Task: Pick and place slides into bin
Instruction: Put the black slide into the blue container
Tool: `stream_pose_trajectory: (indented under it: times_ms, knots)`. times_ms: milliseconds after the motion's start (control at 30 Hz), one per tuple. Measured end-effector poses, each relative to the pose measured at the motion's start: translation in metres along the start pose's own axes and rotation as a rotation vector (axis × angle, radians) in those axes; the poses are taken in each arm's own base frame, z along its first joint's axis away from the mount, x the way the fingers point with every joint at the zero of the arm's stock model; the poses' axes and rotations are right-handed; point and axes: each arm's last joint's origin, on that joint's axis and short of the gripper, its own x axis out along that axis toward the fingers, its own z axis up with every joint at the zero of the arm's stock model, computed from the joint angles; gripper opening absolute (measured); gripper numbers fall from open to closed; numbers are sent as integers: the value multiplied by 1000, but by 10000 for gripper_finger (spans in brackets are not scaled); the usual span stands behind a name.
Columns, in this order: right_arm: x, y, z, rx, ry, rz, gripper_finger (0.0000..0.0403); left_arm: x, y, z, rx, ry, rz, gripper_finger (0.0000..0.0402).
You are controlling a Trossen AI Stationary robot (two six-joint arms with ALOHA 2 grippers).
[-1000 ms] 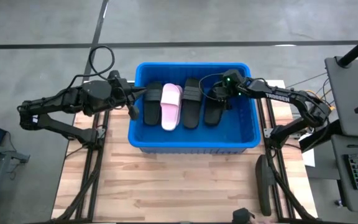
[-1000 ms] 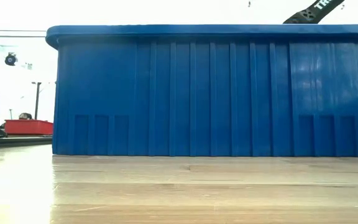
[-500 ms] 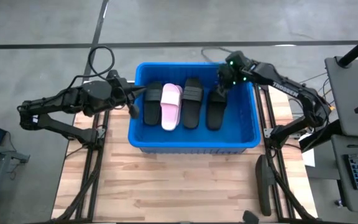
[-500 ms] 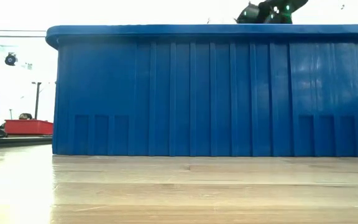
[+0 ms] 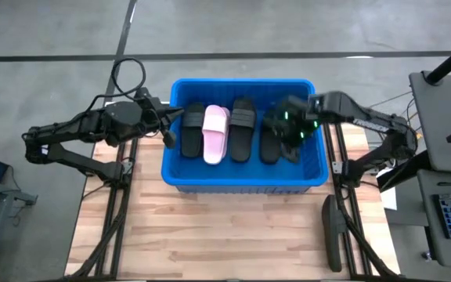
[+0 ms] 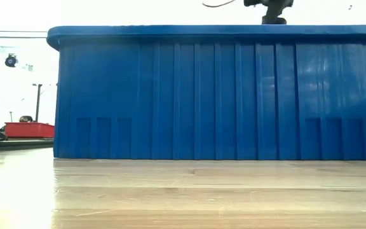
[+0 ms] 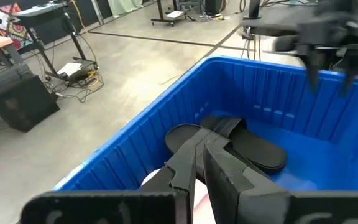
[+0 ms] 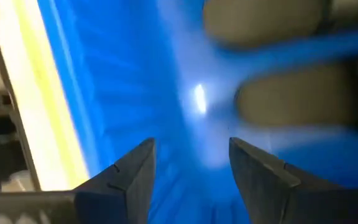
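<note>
On the left, the left gripper sits at the bin's left rim, its fingers pressed close together with nothing between them — that arm is simply waiting. Moving across into the blue tub, four slides lie side by side on its floor: a black slide nearest the left wall, then the pink slide, then a second black slide, and a third black slide towards the right. Over at the right end, the right gripper hangs inside the bin just beside that last black one, and its wrist camera shows the two fingers spread apart with only blue plastic between them — empty-handed. From table height, only the tub's ribbed wall fills the view, with a bit of arm above the rim. On the wooden table around the bin, one more black slide lies at the right, by the right arm's rail. So by the look of it, every slide in sight but one is already in, and the job appears all but finished; the right arm just needs to fetch the one still outside.
</note>
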Motion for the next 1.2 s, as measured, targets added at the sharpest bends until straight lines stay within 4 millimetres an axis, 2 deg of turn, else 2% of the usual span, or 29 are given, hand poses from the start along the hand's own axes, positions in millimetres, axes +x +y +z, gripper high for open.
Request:
stream_pose_trajectory:
  times_ms: [167,400,600,700,900,1200]
  knots:
    - [9,56,-29,54,152,-77,191,2,-1,0,9,5,-2,17]
    - [13,130,-74,169,158,-129,191,2,-2,-1,12,9,-30,17]
    - [11,177,-122,283,200,-110,191,6,-5,-1,95,19,-33,17]
    - [11,197,-148,256,251,-89,191,8,-7,-2,128,26,-33,17]
    - [22,224,-185,224,311,-140,192,10,-8,-2,132,30,-36,17]
    - [57,240,-209,344,301,-398,179,9,-7,-2,179,26,-48,17]
